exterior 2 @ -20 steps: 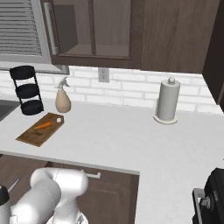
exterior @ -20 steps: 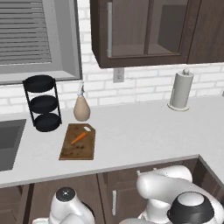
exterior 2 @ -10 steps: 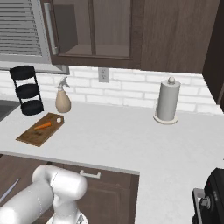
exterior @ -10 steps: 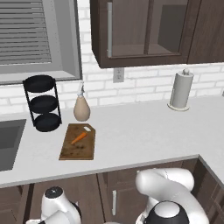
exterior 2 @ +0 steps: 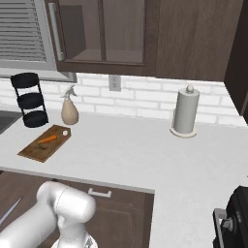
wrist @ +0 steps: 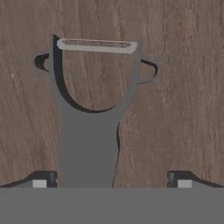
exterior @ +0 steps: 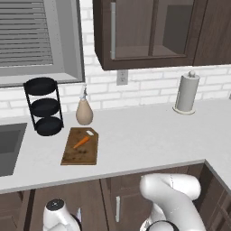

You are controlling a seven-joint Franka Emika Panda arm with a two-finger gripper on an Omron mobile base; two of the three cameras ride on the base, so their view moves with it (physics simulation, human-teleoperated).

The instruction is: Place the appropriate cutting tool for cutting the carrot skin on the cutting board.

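Observation:
The cutting tool (wrist: 87,144), an all-grey peeler with a wide forked head, lies flat on a brown wood-grain surface in the hand view. My gripper (wrist: 111,180) hangs right over it and is open. The peeler's handle lies between the two fingertips (wrist: 40,180), closer to the left one, and neither tip touches it. Up on the counter, the dark-brown cutting board (exterior: 77,155) (exterior 2: 34,150) lies flat. The small orange carrot (exterior: 81,142) (exterior 2: 49,139) rests on it. The arm reaches down below the counter's front edge.
A tan spray bottle (exterior: 84,111) and a black three-tier rack (exterior: 43,106) stand behind the board. A paper towel roll (exterior: 186,93) is at the back right. A sink (exterior: 9,146) lies to the left. A dark appliance (exterior 2: 235,220) sits at the near right.
The arm has shifted only slightly beneath the counter edge in both base views. The gripper has stayed open, and the board and carrot have not moved.

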